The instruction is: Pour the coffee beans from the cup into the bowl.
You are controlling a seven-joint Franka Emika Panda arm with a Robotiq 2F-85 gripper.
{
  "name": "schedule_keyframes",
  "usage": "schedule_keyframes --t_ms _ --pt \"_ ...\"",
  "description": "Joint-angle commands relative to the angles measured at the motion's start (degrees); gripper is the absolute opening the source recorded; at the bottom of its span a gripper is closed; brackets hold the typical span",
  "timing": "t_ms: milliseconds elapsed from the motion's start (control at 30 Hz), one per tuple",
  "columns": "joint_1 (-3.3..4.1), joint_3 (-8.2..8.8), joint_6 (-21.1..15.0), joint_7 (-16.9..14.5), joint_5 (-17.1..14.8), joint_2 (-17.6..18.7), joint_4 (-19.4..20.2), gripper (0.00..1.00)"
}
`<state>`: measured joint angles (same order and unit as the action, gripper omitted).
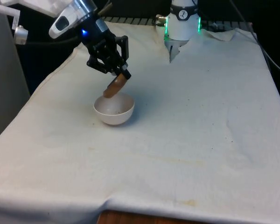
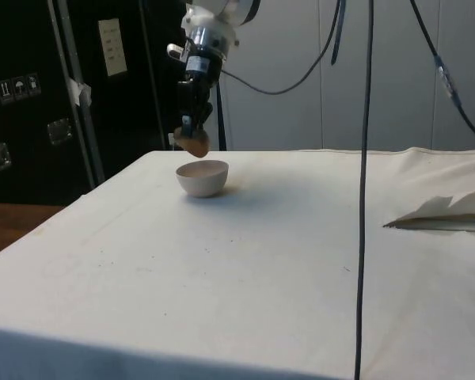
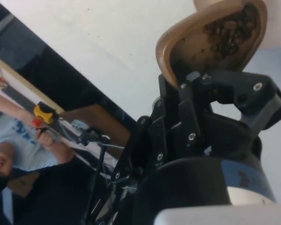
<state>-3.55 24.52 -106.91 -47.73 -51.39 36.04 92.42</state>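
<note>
Reaching in from the front view's left: one white jointed arm, bent down over the cloth-covered surface (image 1: 186,121), wrist angled steeply. One black two-finger tool (image 1: 117,73), clamped on the rim of one small brown cup (image 1: 115,87), tipped hard over with its mouth facing downward and sideways. Held just above one round white bowl (image 1: 114,110) (apart from it, rim not touching, as far as the side view tells). In the side view, same tool (image 2: 191,127) hanging nearly vertical, same cup (image 2: 196,145) over the near-left edge of the bowl (image 2: 203,177). From the wrist, dark coffee beans (image 3: 230,29) clustered inside the tilted cup (image 3: 178,51), gathered toward the lip. Beside the surface, one person with a hand (image 3: 46,137) on a yellow and red object (image 3: 42,114).
</note>
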Motion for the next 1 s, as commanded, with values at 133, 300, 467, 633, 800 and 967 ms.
schedule_keyframes --t_ms 133,300,467,633,800,967 --pt "-0.8 0.46 2.7 -0.9 -2.2 1.3 -1.7 0.03" --pt "-1.09 1.49 4.9 -2.0 -4.5 2.2 -2.6 0.03" --pt "-1.26 2.64 7.0 -3.2 -6.7 2.9 -3.2 0.03" --pt "-0.92 4.07 8.3 -4.8 -8.8 3.2 -3.0 0.03" --pt "-1.55 5.04 11.2 -6.9 -12.1 3.8 -3.4 0.03" --pt "-1.43 5.84 12.3 -8.7 -14.0 3.7 -2.8 0.03"
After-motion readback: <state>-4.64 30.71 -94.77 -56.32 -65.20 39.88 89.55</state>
